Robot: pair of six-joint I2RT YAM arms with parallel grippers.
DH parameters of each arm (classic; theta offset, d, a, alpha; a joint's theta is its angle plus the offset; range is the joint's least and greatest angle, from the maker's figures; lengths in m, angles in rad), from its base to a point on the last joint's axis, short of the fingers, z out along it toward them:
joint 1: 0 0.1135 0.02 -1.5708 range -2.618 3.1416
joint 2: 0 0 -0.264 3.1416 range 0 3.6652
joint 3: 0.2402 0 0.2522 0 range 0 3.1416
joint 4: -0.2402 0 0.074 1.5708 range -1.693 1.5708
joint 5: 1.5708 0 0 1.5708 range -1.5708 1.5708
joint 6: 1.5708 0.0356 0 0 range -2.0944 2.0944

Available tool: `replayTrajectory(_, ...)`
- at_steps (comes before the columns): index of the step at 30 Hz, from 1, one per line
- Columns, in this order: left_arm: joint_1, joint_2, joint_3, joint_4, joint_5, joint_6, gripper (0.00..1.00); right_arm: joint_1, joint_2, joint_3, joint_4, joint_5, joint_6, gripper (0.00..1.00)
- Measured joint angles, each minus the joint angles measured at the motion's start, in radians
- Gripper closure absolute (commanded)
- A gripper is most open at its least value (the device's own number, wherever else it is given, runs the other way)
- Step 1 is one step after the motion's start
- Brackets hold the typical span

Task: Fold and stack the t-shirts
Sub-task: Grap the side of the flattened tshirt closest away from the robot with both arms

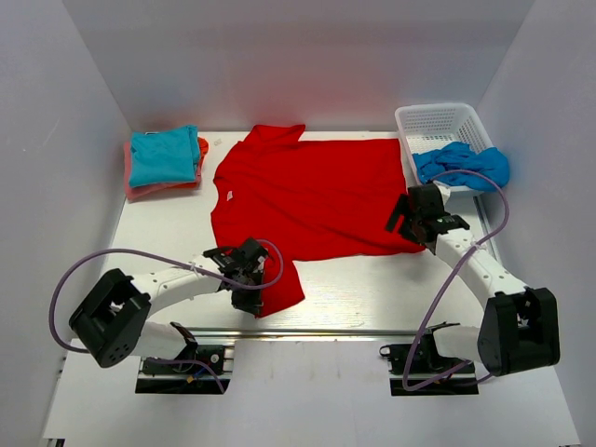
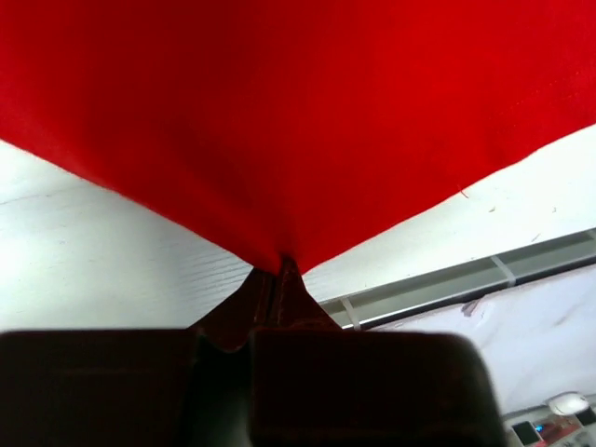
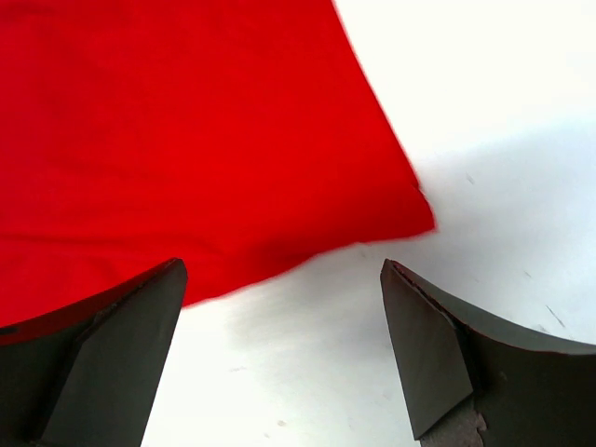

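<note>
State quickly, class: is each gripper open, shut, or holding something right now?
Left gripper: shut, pinching an edge of the red t-shirt.
Right gripper: open, holding nothing, at a corner of the same shirt.

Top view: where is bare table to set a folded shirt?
Bare: the near strip between the red t-shirt and the front rail, and the left side before the turquoise t-shirt. Crowded: far right, white basket and blue cloth.
</note>
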Motion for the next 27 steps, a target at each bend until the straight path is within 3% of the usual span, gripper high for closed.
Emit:
replayTrajectory(5,-0.017,0.019,0.05,-0.067,-0.055,0.003,1.0,-0.018,-0.01,-0.053,-0.063,0.0,0.001,0.12)
replayTrajectory(17,-0.017,-0.105,0.164,-0.339,-0.065,0.042,1.0,-0.017,-0.133,-0.167,-0.15,-0.089,-0.068,0.12)
replayTrajectory(27,-0.017,-0.094,0.192,-0.401,-0.073,0.084,1.0,-0.018,-0.073,-0.227,-0.058,-0.019,-0.004,0.13)
